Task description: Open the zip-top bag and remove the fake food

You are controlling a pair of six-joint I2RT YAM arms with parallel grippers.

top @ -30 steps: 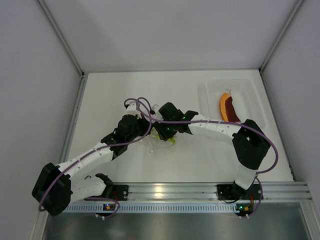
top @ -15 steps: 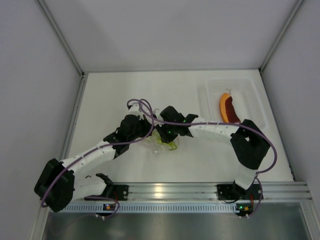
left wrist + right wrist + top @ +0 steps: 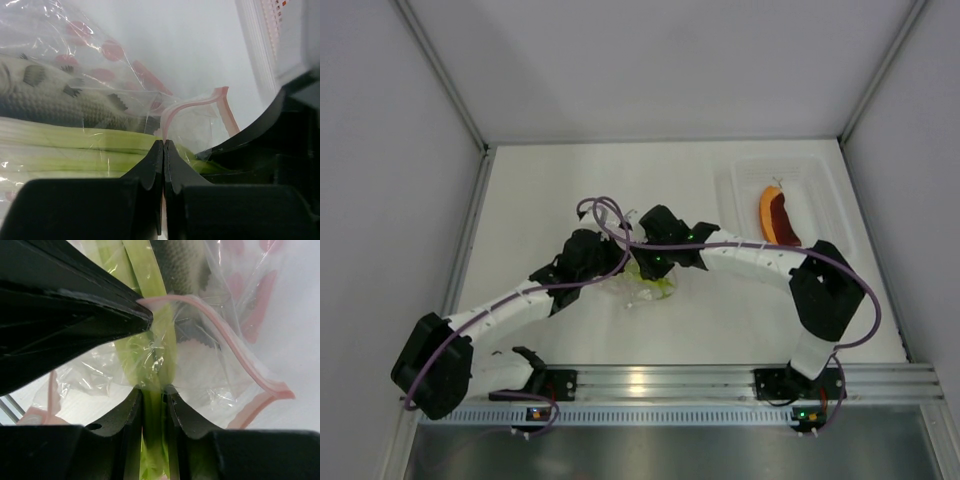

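The zip-top bag [image 3: 642,288] lies crumpled mid-table between both grippers. My left gripper [image 3: 164,143] is shut on its pink-red zip strip [image 3: 192,102]; it shows in the top view [image 3: 616,266] at the bag's left. My right gripper [image 3: 152,390] is shut on the yellow-green leek stalk [image 3: 150,347] at the bag's open mouth, with wrinkled film over the stalk; it shows in the top view [image 3: 650,266] too. The silver-grey fish [image 3: 55,97] lies inside the bag beside the leek [image 3: 75,150]. The orange and dark red slice [image 3: 776,215] lies in the tray.
A rigid clear tray [image 3: 740,182] stands at the back right, near the right wall. The two arms meet closely over the bag, with a purple cable [image 3: 605,210] looped above them. A metal rail [image 3: 660,380] runs along the near edge.
The left arm has shifted a little to the right and the bag has bunched up slightly between the grippers. The left gripper keeps its hold, and the right gripper has closed on the leek.
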